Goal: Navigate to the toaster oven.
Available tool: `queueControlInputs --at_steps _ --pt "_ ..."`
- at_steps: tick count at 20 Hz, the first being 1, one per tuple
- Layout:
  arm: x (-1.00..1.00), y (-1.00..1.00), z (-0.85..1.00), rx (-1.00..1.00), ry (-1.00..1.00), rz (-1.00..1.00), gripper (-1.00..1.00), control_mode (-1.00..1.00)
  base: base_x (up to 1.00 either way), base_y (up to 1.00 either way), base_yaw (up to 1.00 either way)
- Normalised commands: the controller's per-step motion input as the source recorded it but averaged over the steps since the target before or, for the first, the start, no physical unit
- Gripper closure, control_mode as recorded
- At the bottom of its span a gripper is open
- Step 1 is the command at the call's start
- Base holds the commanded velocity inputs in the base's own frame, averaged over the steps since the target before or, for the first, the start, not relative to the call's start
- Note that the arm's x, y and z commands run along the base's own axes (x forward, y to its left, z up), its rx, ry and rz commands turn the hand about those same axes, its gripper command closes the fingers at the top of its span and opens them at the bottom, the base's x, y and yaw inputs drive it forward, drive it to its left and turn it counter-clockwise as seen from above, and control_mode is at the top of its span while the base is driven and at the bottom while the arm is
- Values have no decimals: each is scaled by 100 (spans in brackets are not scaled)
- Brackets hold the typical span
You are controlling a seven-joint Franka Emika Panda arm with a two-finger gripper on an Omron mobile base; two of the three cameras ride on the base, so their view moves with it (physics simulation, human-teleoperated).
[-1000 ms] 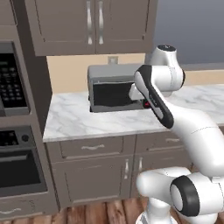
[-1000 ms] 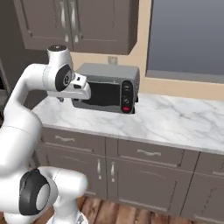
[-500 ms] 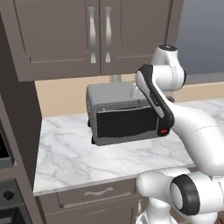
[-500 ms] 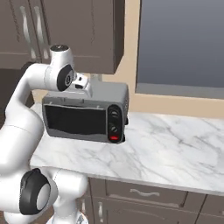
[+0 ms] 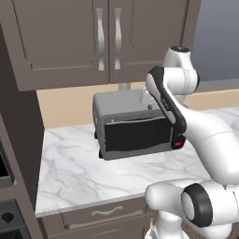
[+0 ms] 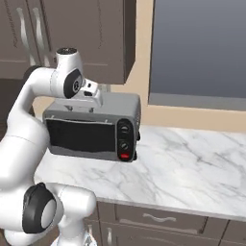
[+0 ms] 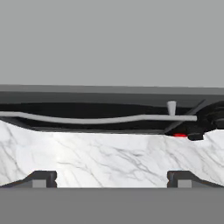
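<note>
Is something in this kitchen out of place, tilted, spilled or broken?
Nothing stands out. The toaster oven sits level on the marble counter with its door shut. The counter surface around it looks unmarked, and the cabinet doors above are closed. The gripper is open, holding nothing.

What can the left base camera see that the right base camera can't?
The left base view gives the toaster oven from its left, so you see its grey left side wall; the arm covers its dials. The right base view gives the two round dials above the red button, and the oven's right side wall. Both share the oven, the red button, the marble counter, the brown upper cabinets and the window.
</note>
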Motion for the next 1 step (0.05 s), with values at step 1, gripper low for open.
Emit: queueControlInputs --at_steps 1 --pt "0 0 0 0 0 0 -100 100 1 0 0"
